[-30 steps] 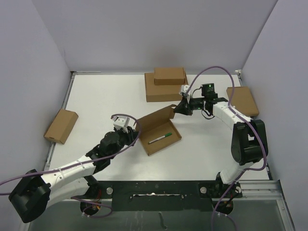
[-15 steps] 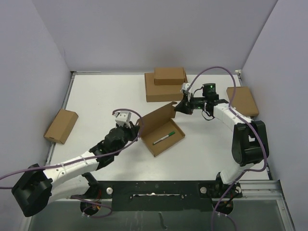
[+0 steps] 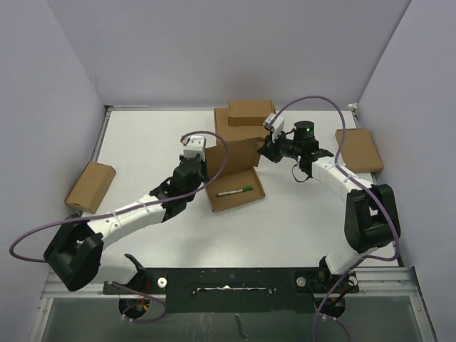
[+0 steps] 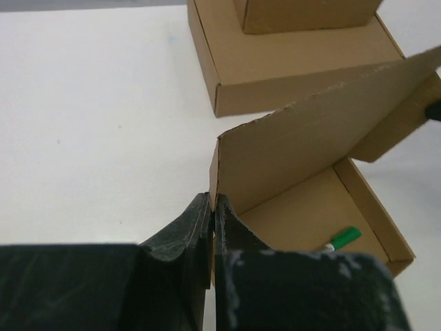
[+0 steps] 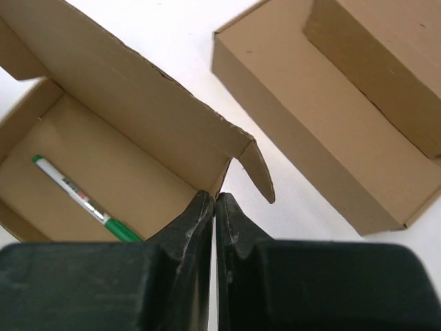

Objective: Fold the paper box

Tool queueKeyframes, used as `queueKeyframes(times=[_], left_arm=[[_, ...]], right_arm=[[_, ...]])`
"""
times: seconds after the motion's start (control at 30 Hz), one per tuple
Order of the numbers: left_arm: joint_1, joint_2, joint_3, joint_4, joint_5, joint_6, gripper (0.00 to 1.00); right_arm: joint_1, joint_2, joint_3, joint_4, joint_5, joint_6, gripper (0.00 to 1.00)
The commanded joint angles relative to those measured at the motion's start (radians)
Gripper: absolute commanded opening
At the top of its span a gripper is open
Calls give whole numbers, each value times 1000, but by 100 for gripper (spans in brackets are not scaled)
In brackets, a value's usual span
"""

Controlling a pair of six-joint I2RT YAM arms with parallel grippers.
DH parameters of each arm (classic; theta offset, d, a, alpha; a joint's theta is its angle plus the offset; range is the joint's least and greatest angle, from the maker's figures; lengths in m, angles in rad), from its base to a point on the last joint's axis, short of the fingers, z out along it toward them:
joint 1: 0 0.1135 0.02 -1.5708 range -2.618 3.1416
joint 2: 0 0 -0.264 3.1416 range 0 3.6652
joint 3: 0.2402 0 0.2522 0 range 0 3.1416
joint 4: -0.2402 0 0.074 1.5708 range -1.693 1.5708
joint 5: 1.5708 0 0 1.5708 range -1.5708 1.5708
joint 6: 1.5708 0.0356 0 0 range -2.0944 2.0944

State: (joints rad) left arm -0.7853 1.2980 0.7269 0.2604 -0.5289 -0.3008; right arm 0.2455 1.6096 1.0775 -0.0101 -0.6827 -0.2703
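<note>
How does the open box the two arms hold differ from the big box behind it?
The open box has its lid raised; the big box is closed. The open box holds a pen; the big box carries a smaller box on top. The left end effector and right end effector pinch the open box; neither grips the big box. Both are plain brown cardboard.

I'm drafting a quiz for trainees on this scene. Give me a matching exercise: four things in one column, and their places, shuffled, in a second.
1. pen
2. small box
3. left gripper
4. right gripper

A. shut on the paper box's left corner
B. on the wide box
C. shut on the paper box's upright flap, right end
D. inside the paper box

Pairs: 1-D, 2-B, 3-A, 4-C
</note>
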Motion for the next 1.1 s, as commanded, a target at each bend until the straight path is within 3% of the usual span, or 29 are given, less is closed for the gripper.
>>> queueKeyframes(times=[0.0,0.13,0.4,0.67,1.07], left_arm=[[61,113,172,74,61,59,0],[86,199,216,160,81,86,0],[99,298,204,279,103,76,0],[116,313,174,344,64,21,0],[42,337,96,409,-6,-65,0]], right_arm=[[82,-47,-36,216,194,155,0],[111,-31,-63,338,338,212,0],[178,29,-26,418,493,201,0],[202,27,-77,473,508,264,0],[258,-18,-151,401,546,369,0]])
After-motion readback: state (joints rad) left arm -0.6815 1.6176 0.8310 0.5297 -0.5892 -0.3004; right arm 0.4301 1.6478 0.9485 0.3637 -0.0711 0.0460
